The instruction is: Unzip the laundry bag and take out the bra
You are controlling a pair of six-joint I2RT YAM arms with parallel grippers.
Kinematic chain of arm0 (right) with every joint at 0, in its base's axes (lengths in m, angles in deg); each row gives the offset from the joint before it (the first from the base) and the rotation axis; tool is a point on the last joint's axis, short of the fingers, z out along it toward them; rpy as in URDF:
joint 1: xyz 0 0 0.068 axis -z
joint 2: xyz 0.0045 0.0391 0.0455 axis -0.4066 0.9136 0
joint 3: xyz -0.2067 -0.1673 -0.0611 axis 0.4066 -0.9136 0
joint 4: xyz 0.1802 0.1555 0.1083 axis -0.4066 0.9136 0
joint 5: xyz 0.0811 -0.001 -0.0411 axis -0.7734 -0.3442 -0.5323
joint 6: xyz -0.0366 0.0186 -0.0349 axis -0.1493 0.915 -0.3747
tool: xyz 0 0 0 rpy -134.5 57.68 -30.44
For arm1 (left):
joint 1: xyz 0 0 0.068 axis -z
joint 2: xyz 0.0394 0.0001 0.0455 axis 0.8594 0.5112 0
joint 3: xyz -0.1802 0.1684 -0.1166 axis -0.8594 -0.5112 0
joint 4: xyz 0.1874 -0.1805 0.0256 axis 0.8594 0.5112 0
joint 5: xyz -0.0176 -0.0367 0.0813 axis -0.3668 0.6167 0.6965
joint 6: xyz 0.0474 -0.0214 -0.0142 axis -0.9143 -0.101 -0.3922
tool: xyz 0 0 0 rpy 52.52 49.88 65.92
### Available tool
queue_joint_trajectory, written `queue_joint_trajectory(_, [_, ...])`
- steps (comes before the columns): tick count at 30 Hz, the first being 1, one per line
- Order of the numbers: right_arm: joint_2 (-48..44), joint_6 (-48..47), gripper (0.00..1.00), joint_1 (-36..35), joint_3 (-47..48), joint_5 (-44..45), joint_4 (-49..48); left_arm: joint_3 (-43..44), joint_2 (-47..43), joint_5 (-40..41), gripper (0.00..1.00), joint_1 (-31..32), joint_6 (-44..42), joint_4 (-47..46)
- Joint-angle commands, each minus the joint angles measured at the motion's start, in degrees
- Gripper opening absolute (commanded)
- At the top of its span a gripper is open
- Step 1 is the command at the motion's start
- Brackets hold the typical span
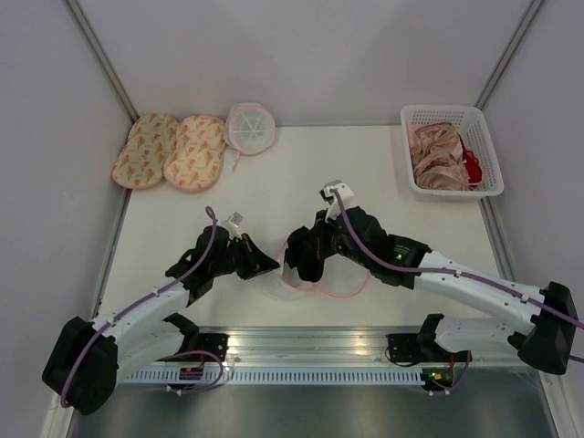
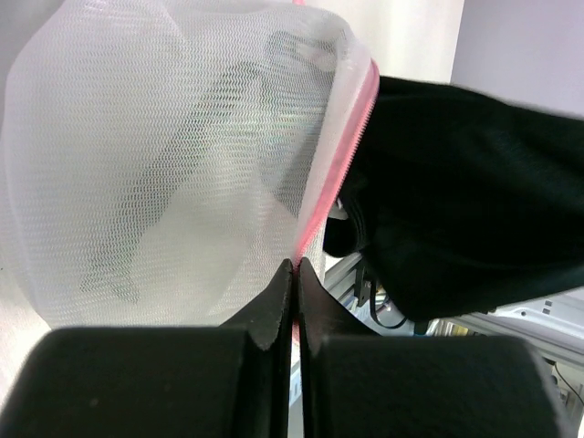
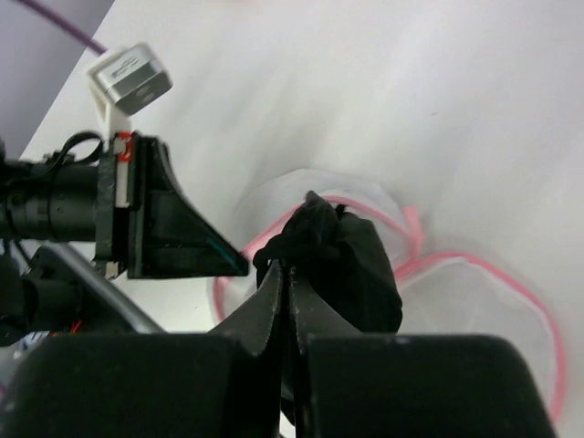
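The laundry bag (image 1: 330,285) lies near the table's front edge between both arms, a see-through white mesh pouch (image 2: 164,164) with its pink zip edging (image 3: 538,319) spread apart. My left gripper (image 2: 296,265) is shut on the pink edge of the bag, holding the mesh up. The bra (image 3: 356,269) is a bunched black bundle at the bag's mouth. My right gripper (image 3: 290,269) is shut on the bundle's near edge. In the left wrist view the bra (image 2: 456,201) fills the right side, just past the zip.
A second round pouch with white ribs (image 1: 249,126) sits at the back wall, next to two patterned oval pads (image 1: 169,151). A white basket (image 1: 484,137) at the back right holds beige-pink and red garments. Walls close in on three sides.
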Motion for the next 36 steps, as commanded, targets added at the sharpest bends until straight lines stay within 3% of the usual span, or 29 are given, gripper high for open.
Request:
queue_joint_trajectory(1, [-4.1, -3.5, 0.01, 1.2, 4.7, 10.7, 1.8, -0.5, 0.1, 1.2, 0.02, 0.2, 1.1, -1.7])
queue_joint_trajectory(9, [-2.7, -11.6, 0.00, 7.2, 17.4, 29.7, 4.8, -0.8, -0.5, 0.7, 0.02, 0.1, 1.2, -1.8])
queue_joint_trajectory(13, [-0.3, -14.7, 0.00, 13.5, 21.9, 31.8, 2.9, -0.8, -1.1, 0.5, 0.02, 0.1, 1.2, -1.6])
queue_joint_trajectory(19, [5.9, -18.2, 0.00, 28.1, 31.1, 29.1, -0.4, -0.6, -2.2, 0.6, 0.02, 0.1, 1.2, -0.4])
queue_joint_trajectory(26, [21.2, -16.5, 0.00, 48.5, 53.4, 18.7, 0.3, 0.4, -2.7, 0.1, 0.02, 0.1, 1.2, 1.2])
queue_joint_trajectory(30, [30.1, -16.3, 0.00, 55.0, 68.2, 15.6, 3.5, 0.5, -3.4, 0.5, 0.02, 0.2, 1.0, 3.0])
queue_joint_trajectory(36, [36.0, -14.7, 0.00, 62.6, 77.2, 13.3, -1.3, 0.2, -3.4, 0.3, 0.02, 0.1, 1.2, 4.1])
